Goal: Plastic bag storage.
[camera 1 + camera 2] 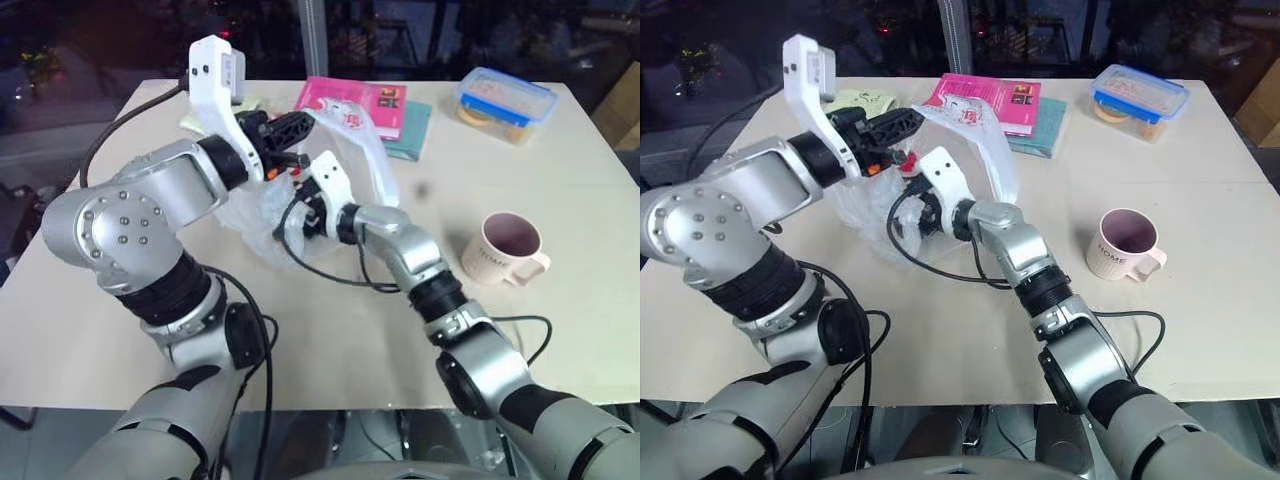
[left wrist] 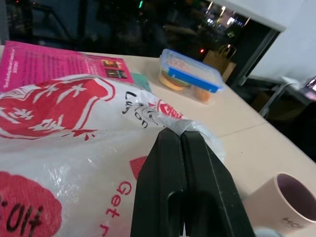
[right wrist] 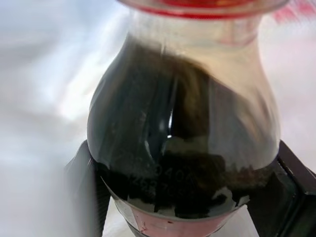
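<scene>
- Eye views: the plastic bag [image 1: 352, 150] sat toward the far middle of the desk [image 1: 330, 330], bunched but not yet stowed, so the storage looked only partly done. The left claw [image 1: 300, 125] was clamped on the bag's upper edge.
- Left wrist view: fingers [image 2: 170, 187] pressed together on the printed film; pink mug [image 2: 289, 202] nearby.
- Right wrist view: the right claw [image 3: 187, 173] held a dark bottle [image 3: 182, 138] between widely parted fingers, a grip the eye views hid inside the bag.

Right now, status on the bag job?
Left gripper shut on thin translucent-white plastic bag with red print, lifting its edge. Right gripper around dark bottle inside the bag. Pink mug stands clear.
</scene>
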You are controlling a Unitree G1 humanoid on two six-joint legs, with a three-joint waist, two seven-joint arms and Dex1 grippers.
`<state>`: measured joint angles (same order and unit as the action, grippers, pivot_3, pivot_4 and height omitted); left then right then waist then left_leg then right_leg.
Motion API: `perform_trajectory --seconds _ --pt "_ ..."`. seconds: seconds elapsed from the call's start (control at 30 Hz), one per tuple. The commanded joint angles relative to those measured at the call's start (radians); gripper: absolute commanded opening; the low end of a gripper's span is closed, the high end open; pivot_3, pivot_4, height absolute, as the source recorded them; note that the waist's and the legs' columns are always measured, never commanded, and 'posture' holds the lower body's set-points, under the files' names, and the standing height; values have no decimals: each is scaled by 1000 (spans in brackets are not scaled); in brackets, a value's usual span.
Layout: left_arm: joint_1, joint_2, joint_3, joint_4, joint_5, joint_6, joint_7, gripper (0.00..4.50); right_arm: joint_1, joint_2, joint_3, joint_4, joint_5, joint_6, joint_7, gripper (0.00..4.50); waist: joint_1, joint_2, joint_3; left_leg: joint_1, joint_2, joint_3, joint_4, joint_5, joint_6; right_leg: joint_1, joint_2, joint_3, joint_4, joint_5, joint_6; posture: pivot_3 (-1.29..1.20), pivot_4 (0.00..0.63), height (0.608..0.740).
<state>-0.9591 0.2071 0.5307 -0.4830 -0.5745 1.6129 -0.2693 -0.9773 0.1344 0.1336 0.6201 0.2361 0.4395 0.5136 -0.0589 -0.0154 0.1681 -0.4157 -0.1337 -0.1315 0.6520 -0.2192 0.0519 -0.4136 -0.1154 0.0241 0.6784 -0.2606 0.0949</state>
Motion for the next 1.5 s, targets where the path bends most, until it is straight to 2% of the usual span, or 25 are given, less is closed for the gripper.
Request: perform_trajectory --seconds 0.03,0.13,0.23,0.27,0.3,0.4,0.6,0.73,0.87,1.0,1.1,1.13,1.2,1.23,1.3,1.43,1.5 --pt "19 -11 12 -58 -55 2 41 0 -138 91 -140 125 83 -54 -92 3039 0 0 0 0 1 0 0 1 -1 0 1 0 0 1 -1 0 150 740" --pt "59 -22 8 -82 -76 2 80 0 -238 93 -222 305 102 -131 -139 3039 -9 0 0 0 3 0 -1 1 -2 -1 4 1 0 2 -3 0 150 740" --pt "78 -42 4 -92 -82 2 108 0 -284 92 -223 418 81 -155 -72 3039 -14 0 0 0 4 1 -3 1 -3 -2 5 3 0 2 -3 0 150 740" --pt "82 -47 4 -92 -75 2 114 0 -289 92 -219 439 73 -160 -51 4111 -15 0 0 0 5 1 -3 1 -3 -2 6 4 0 2 -3 0 150 740" --pt "83 -52 5 -92 -64 2 119 0 -289 87 -207 448 60 -166 -27 4436 -14 0 0 0 5 1 -3 1 -3 -2 6 4 -1 2 -3 0 150 740" --pt "89 -64 12 -82 -42 -9 133 0 -268 65 -186 403 52 -141 33 4436 -13 0 0 0 5 1 -3 1 -3 -2 6 4 -1 2 -3 0 150 740" --pt "112 -65 15 -35 -13 -84 152 0 -104 -25 -124 8 71 50 97 4436 -7 0 0 0 5 0 -2 1 -3 -2 7 4 0 2 -3 0 150 740" --pt "142 -38 -18 26 19 -176 147 0 133 -183 -105 -583 168 347 84 4436 23 0 0 -1 5 -1 -1 1 -3 -2 7 3 -1 2 -3 0 150 740" --pt "159 6 -62 103 31 -268 115 0 263 -296 -145 -951 226 515 -1 4436 23 0 0 -1 5 -1 -1 1 -3 -2 7 3 -1 2 -3 0 150 740" --pt "146 34 -91 163 14 -326 76 0 414 -474 -203 -1272 265 601 -5 4436 36 0 0 -1 6 -1 -2 1 -4 -1 7 3 -1 2 -3 0 150 740" --pt "131 68 -139 232 15 -377 37 0 601 -691 -359 -1548 260 690 -10 4436 57 0 0 -2 4 -2 -2 0 -3 -1 5 1 -3 2 -3 0 150 740" --pt "128 78 -155 249 17 -394 28 0 639 -742 -386 -1597 260 702 -9 4436 62 0 0 -2 4 -1 -1 0 -3 -1 5 2 -4 2 -3 0 150 740" --pt "124 85 -174 269 11 -415 17 0 675 -762 -435 -1645 306 730 -16 4436 58 -1 0 -2 3 -1 -2 0 -2 -1 4 2 -4 2 -3 0 150 740" --pt "120 84 -198 280 16 -432 9 0 675 -721 -474 -1657 377 756 -23 4436 56 -1 0 -2 5 0 -2 0 -3 -1 6 2 -4 2 -3 0 150 740" --pt "114 77 -260 287 13 -459 -26 0 661 -663 -472 -1645 432 769 -44 4436 56 -2 -1 -1 6 0 -2 0 -3 0 6 2 -2 2 -3 0 150 740" --pt "130 95 -387 249 11 -520 -111 0 629 -640 -278 -1475 324 695 -107 4436 54 -1 -1 0 6 1 -1 0 -3 0 6 3 -2 4 -4 0 150 740" --pt "137 106 -395 235 -7 -527 -139 0 629 -622 -267 -1438 349 676 -94 4436 53 -1 -1 0 6 2 -1 1 -3 0 6 4 -2 4 -3 0 150 740"
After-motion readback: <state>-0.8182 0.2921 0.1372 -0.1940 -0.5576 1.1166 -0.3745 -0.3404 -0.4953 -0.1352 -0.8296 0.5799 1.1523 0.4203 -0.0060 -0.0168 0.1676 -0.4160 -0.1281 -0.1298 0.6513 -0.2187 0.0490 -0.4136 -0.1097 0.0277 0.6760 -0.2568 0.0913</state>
